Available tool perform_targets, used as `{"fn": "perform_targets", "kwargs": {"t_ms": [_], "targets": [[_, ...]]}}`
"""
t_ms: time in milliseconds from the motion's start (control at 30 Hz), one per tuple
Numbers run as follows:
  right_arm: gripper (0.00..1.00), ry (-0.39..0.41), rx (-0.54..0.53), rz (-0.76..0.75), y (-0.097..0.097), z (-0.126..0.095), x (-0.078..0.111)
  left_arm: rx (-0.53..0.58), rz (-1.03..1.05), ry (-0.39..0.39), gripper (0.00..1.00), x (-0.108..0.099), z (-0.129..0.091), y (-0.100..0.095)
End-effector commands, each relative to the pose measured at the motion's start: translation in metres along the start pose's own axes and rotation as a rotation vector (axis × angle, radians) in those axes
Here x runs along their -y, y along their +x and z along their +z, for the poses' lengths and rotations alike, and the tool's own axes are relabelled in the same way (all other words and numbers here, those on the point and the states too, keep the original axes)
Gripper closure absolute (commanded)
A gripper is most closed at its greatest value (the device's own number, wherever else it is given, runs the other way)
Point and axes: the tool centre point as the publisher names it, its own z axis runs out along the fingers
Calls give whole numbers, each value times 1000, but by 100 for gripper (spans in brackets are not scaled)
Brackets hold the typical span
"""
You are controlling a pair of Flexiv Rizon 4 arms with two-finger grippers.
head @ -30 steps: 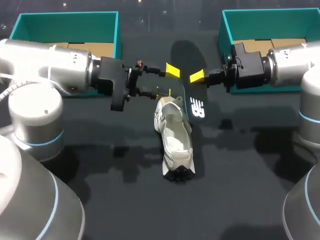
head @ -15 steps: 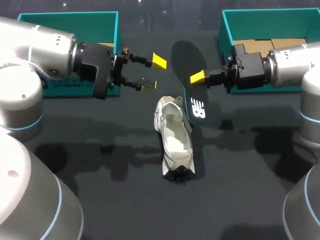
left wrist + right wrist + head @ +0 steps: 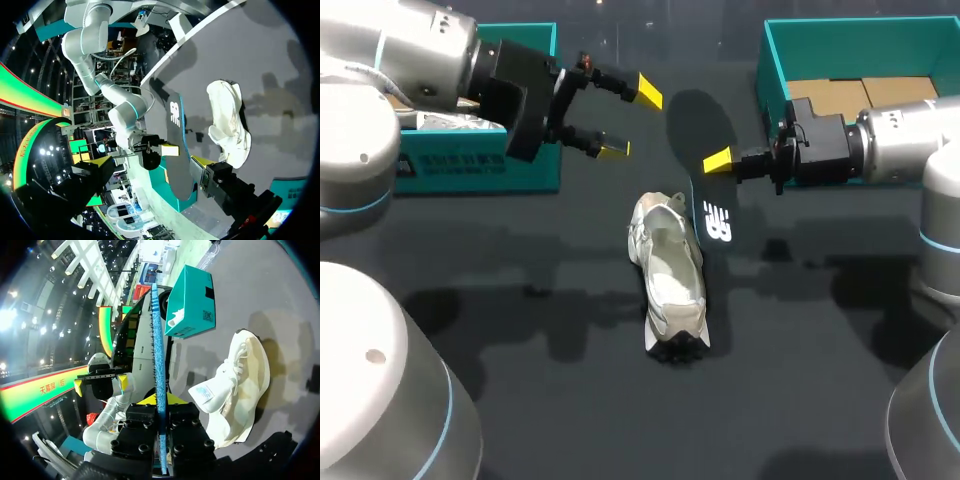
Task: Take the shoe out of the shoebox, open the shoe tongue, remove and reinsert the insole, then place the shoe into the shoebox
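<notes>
A white shoe [image 3: 670, 275] lies on the black table, toe toward the boxes. Beside its toe, the dark insole [image 3: 712, 215] with a white logo is held up in the air, clear of the table. My right gripper [image 3: 720, 160] is shut on the insole's edge. In the right wrist view the insole [image 3: 157, 355] shows edge-on as a blue strip between the fingers, with the shoe [image 3: 240, 385] beyond it. My left gripper [image 3: 632, 120] hangs open in the air by the left shoebox [image 3: 480, 172], apart from shoe and insole. The left wrist view shows the insole [image 3: 175, 145] and the shoe [image 3: 227, 122].
A second teal shoebox [image 3: 772, 75] with cardboard inside stands at the back right, behind my right arm. White paper [image 3: 450, 122] lies in the left box. The near half of the table is bare black cloth.
My left gripper, still open, has drawn back from the insole, up and toward the left shoebox. The right gripper has kept its hold on the insole and hardly moved.
</notes>
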Motion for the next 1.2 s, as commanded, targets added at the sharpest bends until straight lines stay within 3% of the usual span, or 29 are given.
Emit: {"fn": "perform_targets", "kwargs": {"t_ms": [33, 367, 633, 733, 800, 1200], "targets": [[100, -1, 11, 2, 2, 2, 2, -270, 58, -87, 0, -16, 0, -14], [100, -1, 11, 2, 2, 2, 2, -270, 58, -87, 0, -16, 0, -14], [100, 25, 15, 27, -6, 12, -1, -332, -43, 14, 0, -46, 10, -25], [100, 21, 19, 47, -11, 15, -1, -427, -84, 54, 0, -58, 14, -32], [100, 23, 12, 59, -15, 16, 0, -581, -119, 5, 0, -66, 19, -35], [100, 24, 11, 66, -16, 16, 1, -587, -132, 9, 0, -68, 21, -36]]}}
